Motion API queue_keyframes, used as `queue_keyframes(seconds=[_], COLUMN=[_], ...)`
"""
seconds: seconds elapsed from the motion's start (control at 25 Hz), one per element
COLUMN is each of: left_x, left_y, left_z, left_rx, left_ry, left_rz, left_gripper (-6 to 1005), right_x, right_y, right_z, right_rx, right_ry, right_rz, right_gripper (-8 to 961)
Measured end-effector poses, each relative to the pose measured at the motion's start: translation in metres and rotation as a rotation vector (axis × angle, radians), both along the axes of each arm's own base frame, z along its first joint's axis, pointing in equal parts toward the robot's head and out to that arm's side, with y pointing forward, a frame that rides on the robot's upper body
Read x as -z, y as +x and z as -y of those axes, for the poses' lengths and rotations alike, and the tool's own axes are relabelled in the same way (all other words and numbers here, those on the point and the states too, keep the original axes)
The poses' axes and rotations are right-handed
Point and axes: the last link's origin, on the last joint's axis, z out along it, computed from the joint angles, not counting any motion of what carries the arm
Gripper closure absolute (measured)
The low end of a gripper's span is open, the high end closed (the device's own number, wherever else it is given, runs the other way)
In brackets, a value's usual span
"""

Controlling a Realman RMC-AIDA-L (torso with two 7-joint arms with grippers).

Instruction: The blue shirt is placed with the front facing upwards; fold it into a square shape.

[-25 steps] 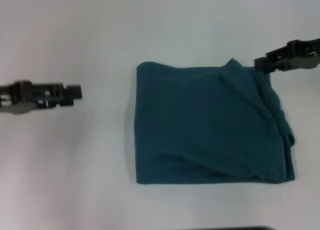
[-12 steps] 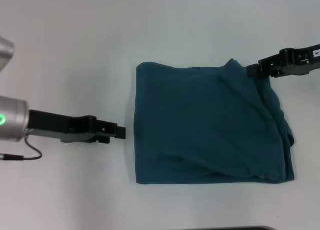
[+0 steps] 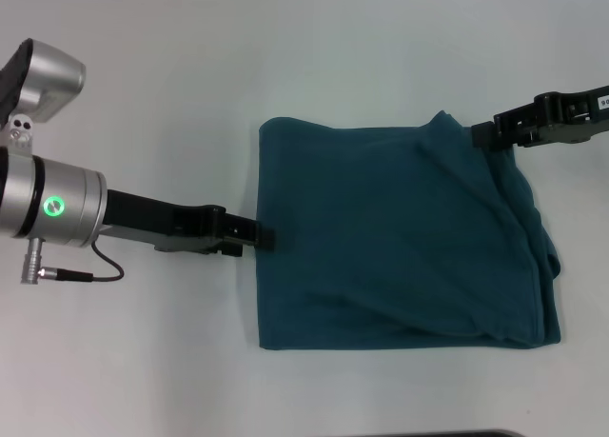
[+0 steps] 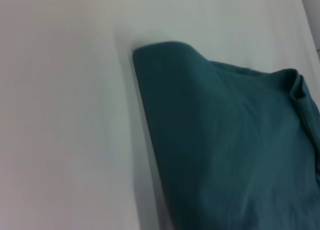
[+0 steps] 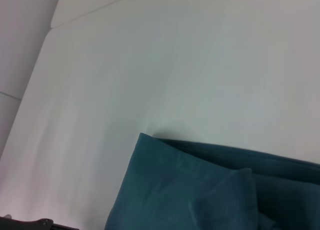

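Folded shirt mid-desk; both jaws at its edges.

The blue shirt (image 3: 400, 242) lies near-square on the desk (image 3: 143, 75), bunched along its 3 o'clock side. Left gripper (image 3: 262, 237) touches the 9 o'clock edge; right gripper (image 3: 483, 134) sits at the 1 o'clock corner. Jaw opening: cannot tell for either.

Both wrist views cut off the blue shirt (image 3: 400, 237); the right gripper (image 3: 481, 132) fingertips' grip at its far-right corner was unreadable.
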Motion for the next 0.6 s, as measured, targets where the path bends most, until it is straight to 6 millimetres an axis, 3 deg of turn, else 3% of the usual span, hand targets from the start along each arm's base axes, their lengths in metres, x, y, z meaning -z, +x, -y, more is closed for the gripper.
queue_keyframes(seconds=[0.6], left_x=[0.014], left_y=[0.006], left_z=[-0.007], left_rx=[0.008], left_ry=[-0.02], left_rz=[-0.03], left_gripper=[407], right_x=[-0.001], right_y=[0.001], right_z=[0.0], right_rx=[0.0], right_ry=[0.002], right_rz=[0.002], right_gripper=[539])
